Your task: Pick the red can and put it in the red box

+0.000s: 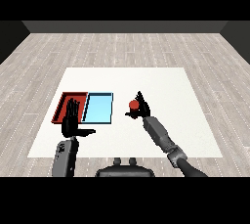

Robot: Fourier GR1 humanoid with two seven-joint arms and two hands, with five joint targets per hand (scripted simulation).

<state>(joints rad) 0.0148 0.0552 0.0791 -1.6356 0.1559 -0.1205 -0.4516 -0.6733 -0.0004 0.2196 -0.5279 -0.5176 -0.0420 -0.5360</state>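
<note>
A white table (pixel 161 135) stands on a pale wood-plank floor (pixel 122 47). Two trays lie side by side, touching, on the table's left part: a red tray (pixel 62 101) at the far left and a light blue tray (pixel 99 109) just right of it.

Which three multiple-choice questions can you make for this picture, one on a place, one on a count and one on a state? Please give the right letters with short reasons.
1. Where is the red can?
A. in the red tray
B. on the table, right of the light blue tray
C. in the light blue tray

2. How many trays lie on the table?
A. one
B. two
C. three

3. How is the left hand?
A. open, holding nothing
B. curled round the can
C. out of view

Answers: 1 B, the can stands by the right hand, outside both trays. 2 B, a red tray and a light blue tray. 3 A, its fingers are straight.
</note>
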